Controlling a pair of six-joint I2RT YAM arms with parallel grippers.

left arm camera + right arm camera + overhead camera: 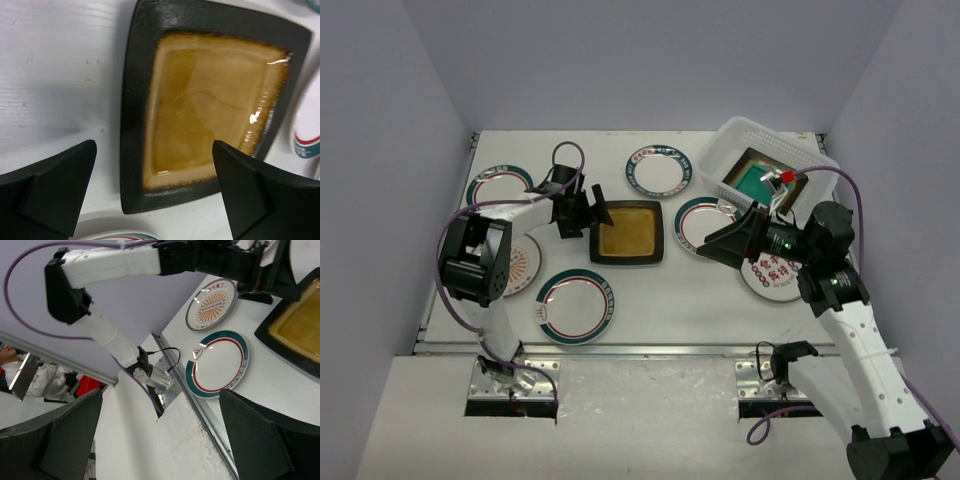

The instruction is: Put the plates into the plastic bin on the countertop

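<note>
The amber square plate [628, 232] lies mid-countertop [670, 295]. My left gripper [585, 214] hovers at its left edge, open and holding nothing. In the left wrist view that gripper [154, 150] straddles a near corner of the amber plate [210, 105]. A teal square plate [757, 178] lies in the plastic bin [730, 140] at the back right. My right gripper [712, 243] stands open and empty above a round plate [698, 215]. Other round plates [575, 305] [659, 171] [500, 185] lie about, and a red-character plate [775, 278] is half under the right arm.
A sunburst plate [525, 265] sits partly under the left arm. The right wrist view shows my open right gripper [159, 400], the teal-ringed plate [218, 362], the sunburst plate [211, 303] and the metal front edge [200, 412]. Grey walls enclose three sides.
</note>
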